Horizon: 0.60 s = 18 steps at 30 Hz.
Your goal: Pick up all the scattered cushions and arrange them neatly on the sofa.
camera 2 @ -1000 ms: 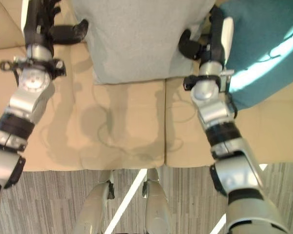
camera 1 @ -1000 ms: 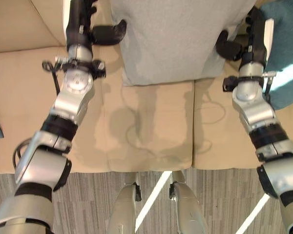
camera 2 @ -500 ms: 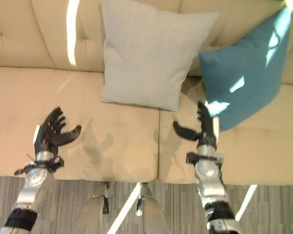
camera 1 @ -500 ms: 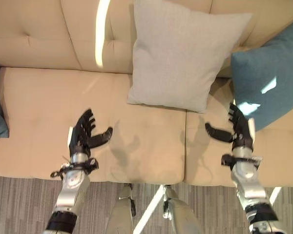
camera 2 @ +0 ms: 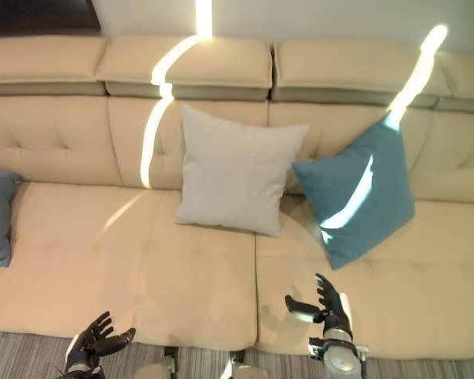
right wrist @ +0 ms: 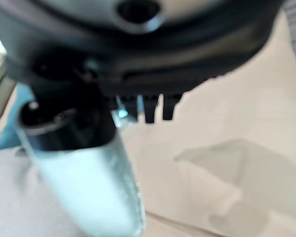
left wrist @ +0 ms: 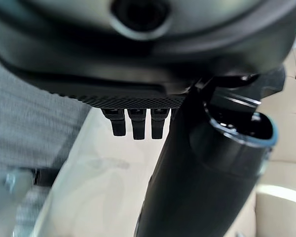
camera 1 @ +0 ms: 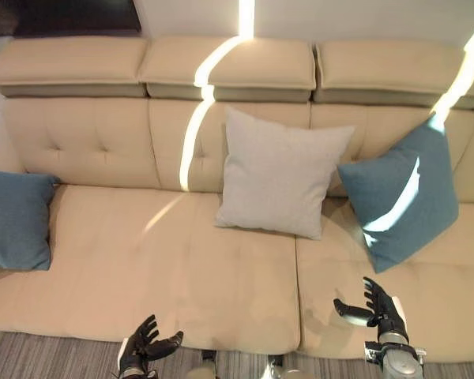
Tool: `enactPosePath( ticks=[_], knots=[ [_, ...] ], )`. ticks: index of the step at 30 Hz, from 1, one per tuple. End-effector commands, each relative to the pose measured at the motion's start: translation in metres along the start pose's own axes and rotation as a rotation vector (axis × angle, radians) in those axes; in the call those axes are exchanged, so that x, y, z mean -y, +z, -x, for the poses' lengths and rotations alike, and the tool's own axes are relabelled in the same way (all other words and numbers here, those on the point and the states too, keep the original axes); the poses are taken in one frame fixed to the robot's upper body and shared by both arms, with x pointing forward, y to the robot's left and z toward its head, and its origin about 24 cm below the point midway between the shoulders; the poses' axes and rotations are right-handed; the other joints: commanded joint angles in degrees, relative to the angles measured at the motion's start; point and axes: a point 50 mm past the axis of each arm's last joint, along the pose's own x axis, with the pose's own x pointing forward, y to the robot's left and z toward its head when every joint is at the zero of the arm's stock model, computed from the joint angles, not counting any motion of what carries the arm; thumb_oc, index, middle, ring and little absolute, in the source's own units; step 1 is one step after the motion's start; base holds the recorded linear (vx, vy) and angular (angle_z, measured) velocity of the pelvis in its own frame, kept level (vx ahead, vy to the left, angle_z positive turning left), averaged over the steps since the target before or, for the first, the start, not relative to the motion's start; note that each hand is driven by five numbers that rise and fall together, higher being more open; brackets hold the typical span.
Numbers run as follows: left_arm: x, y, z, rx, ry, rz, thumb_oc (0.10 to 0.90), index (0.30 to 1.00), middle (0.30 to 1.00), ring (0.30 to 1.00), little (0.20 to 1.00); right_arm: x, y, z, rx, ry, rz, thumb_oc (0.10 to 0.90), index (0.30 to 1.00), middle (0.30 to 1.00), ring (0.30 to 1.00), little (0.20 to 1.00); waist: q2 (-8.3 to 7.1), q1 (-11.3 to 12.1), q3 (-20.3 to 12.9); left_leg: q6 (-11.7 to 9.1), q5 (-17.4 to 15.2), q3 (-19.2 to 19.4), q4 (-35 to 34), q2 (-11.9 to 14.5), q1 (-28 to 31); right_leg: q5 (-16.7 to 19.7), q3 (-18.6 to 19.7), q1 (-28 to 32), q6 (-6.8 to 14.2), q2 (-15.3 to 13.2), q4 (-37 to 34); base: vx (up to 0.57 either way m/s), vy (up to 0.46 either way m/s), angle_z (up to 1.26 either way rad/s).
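Three cushions sat on the beige sofa (camera 1: 142,260): a blue cushion (camera 1: 16,221) at the left end, a grey cushion (camera 1: 280,181) upright at centre, a teal cushion (camera 1: 399,197) tilted on one corner. Squaring that teal one would likely finish the row best. The left hand (camera 1: 142,351) and right hand (camera 1: 375,309) hovered at the seat's front edge, fingers spread, holding nothing.

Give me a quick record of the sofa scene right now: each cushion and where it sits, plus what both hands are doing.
surface: beige sofa
grey cushion: middle, leaning on the backrest
teal cushion: to the right of the grey one, tilted on a corner against the backrest
blue cushion: far left end of the seat
left hand: open, holding nothing, by the seat's front edge
right hand: open, holding nothing, over the right seat
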Motion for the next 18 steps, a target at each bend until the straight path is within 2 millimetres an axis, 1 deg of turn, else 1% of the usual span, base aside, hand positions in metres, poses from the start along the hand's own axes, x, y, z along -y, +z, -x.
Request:
enactPosePath(
  ticks=[1,2,5,6,7,8,9,10,11,12,15,16,17,18],
  knots=[
    [0.0,0.057,-0.016,0.229,-0.028,-0.058,0.8,0.9,0.9,0.9,0.9,0.0,0.042,-0.015,0.186,-0.018,-0.05,0.8,0.9,0.9,0.9,0.9,-3.97,0.2,1.5,-2.4,-7.8,3.9,10.5,-0.3,-0.2,-9.2,-2.3,2.0,1.6,-1.8,0.3,-0.2,-0.006,0.33],
    [0.0,0.057,-0.016,0.229,-0.028,-0.058,0.8,0.9,0.9,0.9,0.9,0.0,0.042,-0.015,0.186,-0.018,-0.05,0.8,0.9,0.9,0.9,0.9,-3.97,0.2,1.5,-2.4,-7.8,3.9,10.5,-0.3,-0.3,-9.2,-2.3,2.0,1.6,-1.8,0.3,-0.14,0.023,0.37],
    [0.009,0.062,-0.017,0.249,-0.057,-0.054,0.8,0.9,0.9,0.9,0.9,-0.009,0.047,-0.014,0.205,0.024,-0.007,0.8,0.9,0.9,0.9,0.9,-4.7,-0.3,1.6,-1.2,-12.9,6.0,14.4,-0.6,2.0,-8.5,-3.7,2.3,1.6,-3.3,0.5,-0.09,0.044,0.24],
    [0.009,0.062,-0.017,0.249,-0.057,-0.053,0.8,0.9,0.9,0.9,0.9,-0.009,0.047,-0.014,0.205,0.024,-0.007,0.8,0.9,0.9,0.9,0.9,-4.67,-0.3,1.7,-1.2,-13.0,6.0,14.5,-0.5,2.0,-8.5,-3.7,2.4,1.6,-3.3,0.5,-0.08,0.138,0.48],
    [0.02,0.065,-0.018,0.262,-0.083,-0.025,0.8,0.9,0.9,0.9,0.9,-0.018,0.049,-0.013,0.214,0.06,0.005,0.8,0.9,0.9,0.9,0.9,-4.37,-1.7,0.4,-1.2,-15.9,8.7,14.1,-0.1,6.7,-8.2,-5.7,2.3,1.7,-4.1,0.7,-0.05,0.117,0.52],
    [0.02,0.065,-0.018,0.262,-0.083,-0.025,0.8,0.9,0.9,0.9,0.9,-0.017,0.049,-0.013,0.214,0.06,0.005,0.8,0.9,0.9,0.9,0.9,-4.35,-1.7,0.5,-1.2,-15.9,8.7,14.0,-0.1,6.8,-8.3,-5.7,2.4,1.7,-4.1,0.7,-0.08,0.239,0.98],
    [0.027,0.068,-0.018,0.272,-0.111,-0.038,0.8,0.9,0.9,0.9,0.9,-0.022,0.051,-0.014,0.22,0.073,0.013,0.8,0.9,0.9,0.9,0.9,-3.8,-2.3,-0.2,-1.0,-15.9,9.2,11.4,-0.7,8.4,-7.5,-6.3,1.9,2.3,-4.4,0.8,-0.03,0.183,0.72],
    [0.029,0.07,-0.018,0.282,-0.117,-0.044,0.8,0.9,0.9,0.9,0.9,-0.023,0.053,-0.013,0.23,0.077,0.014,0.8,0.9,0.9,0.9,0.9,-3.66,-2.4,-0.4,-0.8,-16.1,8.7,10.0,-1.3,8.9,-7.0,-6.3,1.6,2.6,-4.6,0.9,-0.11,0.368,0.87],
    [0.036,0.083,-0.018,0.329,-0.143,-0.046,0.8,0.9,0.9,0.9,0.9,-0.032,0.059,-0.015,0.245,0.095,0.007,0.8,0.9,0.9,0.9,0.9,-3.97,-2.0,-0.2,0.2,-15.7,6.8,7.1,-3.0,8.8,-5.4,-5.9,0.1,3.6,-5.4,1.7,-0.08,0.247,0.32],
    [0.036,0.083,-0.018,0.329,-0.143,-0.046,0.8,0.9,0.9,0.9,0.9,-0.032,0.059,-0.015,0.245,0.095,0.007,0.8,0.9,0.9,0.9,0.9,-3.98,-2.0,-0.2,0.2,-15.7,6.8,7.1,-3.0,8.8,-5.4,-5.9,0.1,3.6,-5.4,1.8,-0.12,0.232,0.31],
    [0.033,0.091,-0.017,0.357,-0.139,-0.042,0.8,0.9,0.9,0.9,0.9,-0.044,0.068,-0.015,0.275,0.128,0.004,0.8,0.9,0.9,0.9,0.9,-4.52,-1.1,0.7,1.3,-15.0,6.1,5.5,-3.9,8.5,-5.6,-5.6,-2.7,4.5,-6.7,5.8,-0.14,0.115,0.12],
    [0.03,0.096,-0.018,0.373,-0.13,-0.058,0.8,0.9,0.9,0.9,0.9,-0.049,0.072,-0.014,0.289,0.143,-0.005,0.8,0.9,0.9,0.9,0.9,-4.84,-0.9,1.2,1.5,-14.9,5.5,5.6,-4.1,8.2,-5.7,-4.6,-3.7,5.0,-6.9,7.4,-0.16,0.064,-0.03],
    [0.029,0.098,-0.019,0.379,-0.124,-0.062,0.8,0.9,0.9,0.9,0.9,-0.052,0.074,-0.014,0.297,0.149,-0.013,0.8,0.9,0.9,0.9,0.9,-5.06,-0.9,1.4,1.8,-14.6,4.9,5.5,-4.3,7.7,-5.7,-2.8,-4.9,5.6,-6.8,8.5,-0.15,0.03,0.09],
    [0.029,0.1,-0.019,0.388,-0.118,-0.063,0.8,0.9,0.9,0.9,0.9,-0.054,0.076,-0.013,0.303,0.151,-0.021,0.8,0.9,0.9,0.9,0.9,-5.25,-1.2,1.5,2.1,-14.4,4.0,5.6,-4.5,7.2,-6.3,0.4,-5.7,6.0,-6.0,9.8,-0.12,0.032,0.3]
  ],
)
